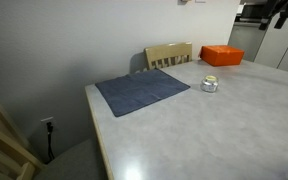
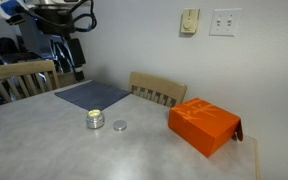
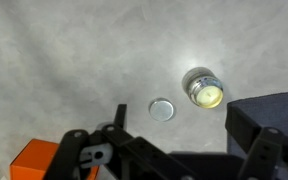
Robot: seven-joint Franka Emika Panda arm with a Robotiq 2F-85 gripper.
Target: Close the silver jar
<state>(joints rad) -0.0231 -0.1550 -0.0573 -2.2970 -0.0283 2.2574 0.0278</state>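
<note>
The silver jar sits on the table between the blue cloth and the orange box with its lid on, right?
Not quite: the lid is off, lying flat on the table beside the open silver jar, as the wrist view shows. The rest is right.

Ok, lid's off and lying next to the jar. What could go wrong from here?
The lid lies flat on the smooth table; the end effector may push it along instead of gripping it.
The silver jar stands loose and small, so an off-centre lid could tip or shove it.
The blue cloth lies near the jar and might snag.
</note>
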